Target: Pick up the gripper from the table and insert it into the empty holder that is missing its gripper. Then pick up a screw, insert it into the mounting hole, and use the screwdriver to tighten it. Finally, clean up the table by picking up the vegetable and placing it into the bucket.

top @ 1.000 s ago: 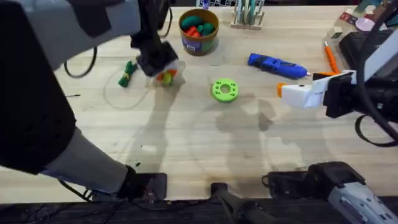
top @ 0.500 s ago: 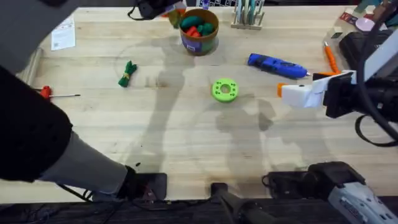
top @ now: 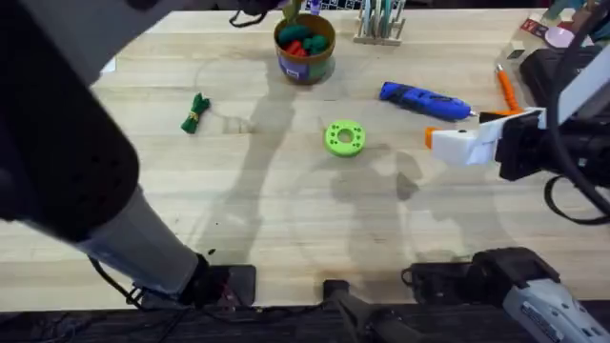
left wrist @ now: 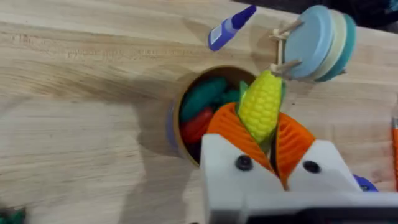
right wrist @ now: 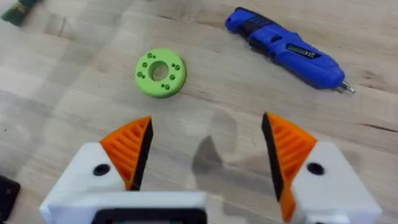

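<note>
My left gripper (left wrist: 260, 129) is shut on a yellow corn cob vegetable (left wrist: 261, 111) and hangs just above the bucket (left wrist: 176, 132), which holds red and green vegetables. From overhead the left gripper (top: 284, 11) is at the bucket's (top: 304, 50) far rim. The blue screwdriver (top: 424, 100) lies to the right of the bucket, also seen as the screwdriver (right wrist: 286, 48) in the right wrist view. My right gripper (right wrist: 208, 146) is open and holds nothing, and hovers near the screwdriver at the right gripper (top: 456, 145) spot overhead. The loose gripper, the holder and the screw are out of view.
A green disc with holes (top: 344, 137) lies mid-table. A small bundle of green cord (top: 195, 112) lies to the left. An orange-handled tool (top: 505, 88) sits at the right edge, and a rack (top: 379, 24) stands behind the bucket. A blue glue bottle (left wrist: 231, 26) lies beyond the bucket.
My left arm lifted the corn from the table left of the bucket and carried it back and right, over the bucket. The right arm has not moved.
</note>
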`<action>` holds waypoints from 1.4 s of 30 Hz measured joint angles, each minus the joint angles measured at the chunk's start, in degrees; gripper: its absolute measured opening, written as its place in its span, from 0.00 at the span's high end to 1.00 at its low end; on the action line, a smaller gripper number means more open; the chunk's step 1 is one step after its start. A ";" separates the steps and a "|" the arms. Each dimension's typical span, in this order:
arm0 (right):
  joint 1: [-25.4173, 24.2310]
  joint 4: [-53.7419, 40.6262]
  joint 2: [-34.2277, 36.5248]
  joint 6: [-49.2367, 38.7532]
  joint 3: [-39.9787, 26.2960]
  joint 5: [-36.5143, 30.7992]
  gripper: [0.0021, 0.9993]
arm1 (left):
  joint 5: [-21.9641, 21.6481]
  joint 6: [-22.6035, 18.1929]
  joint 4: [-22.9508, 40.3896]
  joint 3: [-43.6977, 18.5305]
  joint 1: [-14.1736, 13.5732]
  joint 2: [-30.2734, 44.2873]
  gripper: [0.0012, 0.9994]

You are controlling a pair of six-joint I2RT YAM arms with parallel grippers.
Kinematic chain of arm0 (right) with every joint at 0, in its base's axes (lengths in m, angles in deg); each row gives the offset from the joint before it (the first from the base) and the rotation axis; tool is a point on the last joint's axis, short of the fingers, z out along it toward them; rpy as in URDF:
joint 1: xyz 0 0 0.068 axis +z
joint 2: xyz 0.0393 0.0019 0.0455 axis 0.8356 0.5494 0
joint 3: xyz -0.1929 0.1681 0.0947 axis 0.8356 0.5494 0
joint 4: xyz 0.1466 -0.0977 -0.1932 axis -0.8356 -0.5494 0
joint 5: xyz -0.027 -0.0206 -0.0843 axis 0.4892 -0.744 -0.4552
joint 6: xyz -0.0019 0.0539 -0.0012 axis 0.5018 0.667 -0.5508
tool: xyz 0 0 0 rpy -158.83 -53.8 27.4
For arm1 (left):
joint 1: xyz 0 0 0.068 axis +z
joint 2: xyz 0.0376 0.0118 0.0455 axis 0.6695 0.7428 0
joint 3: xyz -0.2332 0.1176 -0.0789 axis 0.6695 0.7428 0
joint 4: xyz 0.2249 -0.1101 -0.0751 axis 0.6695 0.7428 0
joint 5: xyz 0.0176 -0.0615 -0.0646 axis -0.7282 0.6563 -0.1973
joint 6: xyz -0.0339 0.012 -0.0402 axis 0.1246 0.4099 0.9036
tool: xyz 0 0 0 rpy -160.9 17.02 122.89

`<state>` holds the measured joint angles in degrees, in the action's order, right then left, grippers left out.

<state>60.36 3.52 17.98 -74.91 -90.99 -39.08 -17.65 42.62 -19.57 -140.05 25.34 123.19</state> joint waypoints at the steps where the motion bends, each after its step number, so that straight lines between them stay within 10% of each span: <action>1: 0.00 0.00 0.00 0.00 0.00 0.00 0.02 | 0.02 0.00 -0.17 0.00 0.00 0.67 0.97; 9: 0.00 0.00 0.00 0.00 0.00 0.00 0.02 | 0.02 0.00 -0.02 0.00 -0.07 2.82 0.97; 14: 0.00 0.00 0.00 0.00 0.00 0.00 0.02 | 0.04 -0.37 0.67 0.00 -0.07 2.82 0.08; 15: 0.00 0.00 0.01 0.00 0.00 0.00 0.01 | 0.12 -0.41 1.08 0.00 -0.04 2.82 0.04; 25: 0.00 -0.15 0.00 0.00 0.00 0.00 0.01 | 0.51 -1.03 11.43 0.00 3.51 -2.18 0.01; 42: 0.00 -0.13 0.00 0.00 0.00 0.00 0.02 | -0.58 -21.88 39.21 0.53 25.77 -14.65 0.01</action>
<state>60.36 3.39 17.98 -74.91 -90.99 -39.08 -18.23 20.75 19.63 -139.52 51.11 108.55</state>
